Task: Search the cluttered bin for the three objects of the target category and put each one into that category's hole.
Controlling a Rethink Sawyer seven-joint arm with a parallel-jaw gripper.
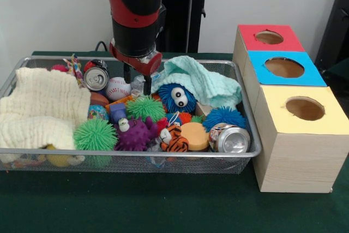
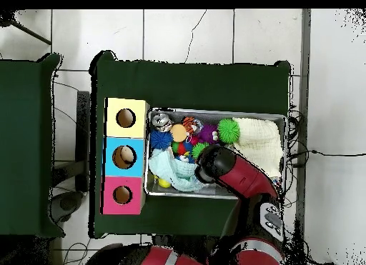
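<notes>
The silver wire-mesh bin (image 1: 131,159) lies on the green table, full of toys; it also shows in the overhead view (image 2: 283,121). My gripper (image 1: 136,83) reaches down into the bin's far middle, fingers apart, between a baseball (image 1: 118,88) and a mint cloth (image 1: 204,83), just behind a green spiky ball (image 1: 146,107). It holds nothing that I can see. Three wooden boxes with holes stand to the right: red top (image 1: 269,37), blue top (image 1: 284,67), yellow top (image 1: 304,108). In the overhead view the arm (image 2: 236,173) hides the gripper.
The bin also holds two drink cans (image 1: 96,78) (image 1: 230,139), a blue fuzzy toy with eyes (image 1: 178,97), a purple spiky ball (image 1: 135,133), a tiger toy (image 1: 173,139), an orange disc (image 1: 195,135) and a cream cloth (image 1: 43,107) at the left.
</notes>
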